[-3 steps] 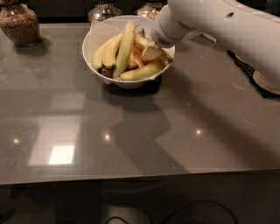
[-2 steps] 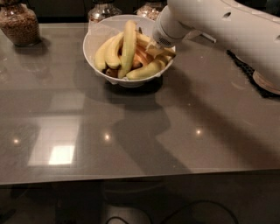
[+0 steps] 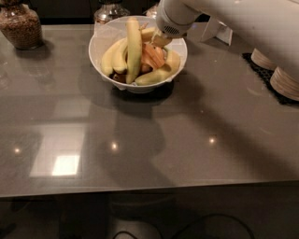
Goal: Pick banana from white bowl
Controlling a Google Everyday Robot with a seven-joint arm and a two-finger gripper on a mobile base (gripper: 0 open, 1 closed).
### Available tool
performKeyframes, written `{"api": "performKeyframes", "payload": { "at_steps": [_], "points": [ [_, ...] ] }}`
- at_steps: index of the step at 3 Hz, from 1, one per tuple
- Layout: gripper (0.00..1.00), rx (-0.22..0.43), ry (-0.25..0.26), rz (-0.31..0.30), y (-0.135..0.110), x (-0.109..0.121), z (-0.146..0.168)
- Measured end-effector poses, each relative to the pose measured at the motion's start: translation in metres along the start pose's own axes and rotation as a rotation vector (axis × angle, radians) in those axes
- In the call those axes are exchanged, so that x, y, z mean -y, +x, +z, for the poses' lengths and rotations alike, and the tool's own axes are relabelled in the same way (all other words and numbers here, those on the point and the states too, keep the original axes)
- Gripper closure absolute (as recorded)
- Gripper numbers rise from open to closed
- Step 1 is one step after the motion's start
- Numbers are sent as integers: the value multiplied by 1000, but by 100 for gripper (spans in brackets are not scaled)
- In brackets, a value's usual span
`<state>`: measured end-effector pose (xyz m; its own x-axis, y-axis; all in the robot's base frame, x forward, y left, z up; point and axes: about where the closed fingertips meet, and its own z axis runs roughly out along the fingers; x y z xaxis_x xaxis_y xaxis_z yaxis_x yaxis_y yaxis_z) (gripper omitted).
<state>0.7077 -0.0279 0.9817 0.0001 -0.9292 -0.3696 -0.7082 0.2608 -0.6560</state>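
Note:
The white bowl [image 3: 102, 35] stands at the back middle of the grey table and holds several bananas. The plain yellow, nearly straight banana [image 3: 120, 55] lies in its left half beside a similar one. A long greenish-yellow banana [image 3: 133, 46] leans upright in the middle. A strongly curved banana [image 3: 161, 72] lies along the front right wall. An orange piece [image 3: 152, 56] sits between them. My gripper [image 3: 161, 40] hangs at the end of the white arm over the bowl's back right part, to the right of the plain banana and apart from it.
A glass jar of brown grains [image 3: 21, 25] stands at the back left. Another jar [image 3: 110, 10] is behind the bowl. Stacked cream bowls [image 3: 280, 77] sit on a dark mat at the right edge. A white card stand [image 3: 218, 31] is behind the arm.
My gripper has risen a little and shifted toward the bowl's back rim. The long banana now stands more upright.

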Motion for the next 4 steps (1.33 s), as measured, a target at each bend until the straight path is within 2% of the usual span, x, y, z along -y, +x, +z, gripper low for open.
{"api": "performKeyframes", "payload": {
  "at_steps": [1,2,3,4],
  "points": [
    [100,-3,56,-70,-8,12,-34],
    [100,4,108,-72,0,23,-70],
    [100,39,135,-20,32,23,-99],
    [100,105,161,11,67,7,-124]
  ]
}}
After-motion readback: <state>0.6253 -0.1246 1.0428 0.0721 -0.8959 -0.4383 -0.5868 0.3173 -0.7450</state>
